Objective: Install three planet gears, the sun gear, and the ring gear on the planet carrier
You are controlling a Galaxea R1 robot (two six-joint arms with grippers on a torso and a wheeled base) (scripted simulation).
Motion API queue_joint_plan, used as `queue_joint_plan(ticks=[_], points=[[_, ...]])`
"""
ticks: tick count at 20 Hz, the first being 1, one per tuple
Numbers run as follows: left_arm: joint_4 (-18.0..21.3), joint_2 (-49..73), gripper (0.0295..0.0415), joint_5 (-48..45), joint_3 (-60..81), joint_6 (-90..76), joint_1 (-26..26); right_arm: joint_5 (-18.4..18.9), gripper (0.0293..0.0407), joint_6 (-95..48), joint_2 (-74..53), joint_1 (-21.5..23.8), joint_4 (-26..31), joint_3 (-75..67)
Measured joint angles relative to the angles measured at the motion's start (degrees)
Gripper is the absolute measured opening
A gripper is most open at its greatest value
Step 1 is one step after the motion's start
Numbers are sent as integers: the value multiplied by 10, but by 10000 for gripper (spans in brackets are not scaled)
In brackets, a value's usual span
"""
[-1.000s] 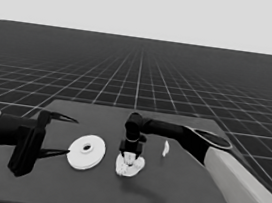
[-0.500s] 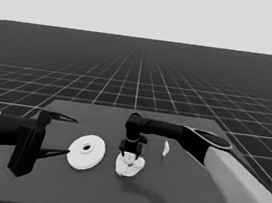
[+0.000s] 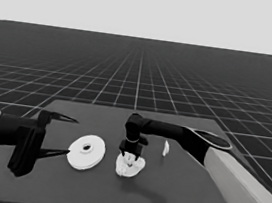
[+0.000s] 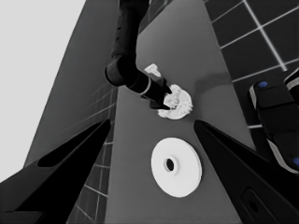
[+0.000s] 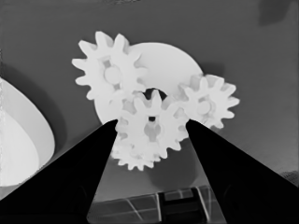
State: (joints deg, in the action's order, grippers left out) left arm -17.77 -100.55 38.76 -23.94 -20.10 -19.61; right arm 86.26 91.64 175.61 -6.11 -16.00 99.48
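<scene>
Dark table [image 3: 183, 198]: right pincer [image 3: 130, 154] upright over smaller round part [image 3: 130, 167], clamping gear [image 5: 150, 130]; left pincer [image 3: 63, 136] wide.

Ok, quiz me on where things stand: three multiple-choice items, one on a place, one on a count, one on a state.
1. The right gripper is
A. over the larger round part
B. over the smaller round part
C. parked off the table

2. White parts lying apart from the gear cluster:
A. none
B. two
C. four

3. The larger round part is
A. covering the gears
B. lying flat on the table
C. held by the left gripper

B: the right gripper hangs over the smaller round part, clamping the middle gear.
B: only the larger round part and the thin white piece.
B: it lies flat beside the waiting left gripper, hole showing.
</scene>
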Motion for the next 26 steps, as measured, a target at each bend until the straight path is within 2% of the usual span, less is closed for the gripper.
queue_joint_plan(ticks=[26], points=[[0,0,385,0,0,0,0,0,310,156,0,-1,0,0]])
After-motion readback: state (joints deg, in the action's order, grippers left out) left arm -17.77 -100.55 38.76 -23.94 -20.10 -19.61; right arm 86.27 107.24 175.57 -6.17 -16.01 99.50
